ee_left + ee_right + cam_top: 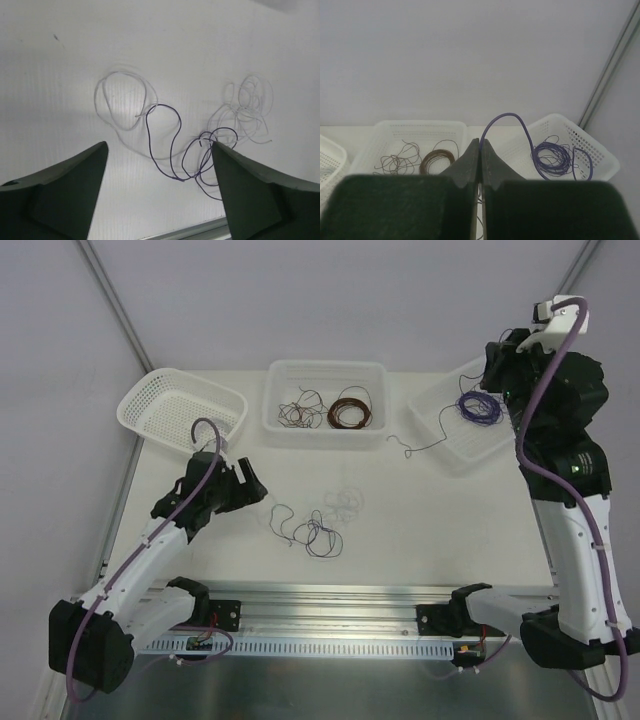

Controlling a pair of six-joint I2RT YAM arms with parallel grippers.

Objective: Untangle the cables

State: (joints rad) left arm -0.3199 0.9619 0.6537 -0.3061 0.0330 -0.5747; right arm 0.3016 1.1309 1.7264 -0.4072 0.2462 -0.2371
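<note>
The cables form a loose clump (318,528) on the white table in front of the arms: dark purple strands (180,125) with whitish-clear strands (250,107) beside them. My left gripper (252,485) is open and empty, low over the table just left of the clump; in the left wrist view (159,146) the purple strands lie between and beyond its fingers. My right gripper (492,368) is raised at the back right, shut on a purple wire (505,116) that arcs down to the purple coil (551,157) in the right basket (600,150).
A middle basket (325,368) holds a brown coil (350,410) and loose brown strands (298,412). A basket (150,400) with a whitish-clear coil stands at the back left. A purple wire end (425,447) trails from the right basket (440,400) onto the table. A metal rail (330,620) runs along the near edge.
</note>
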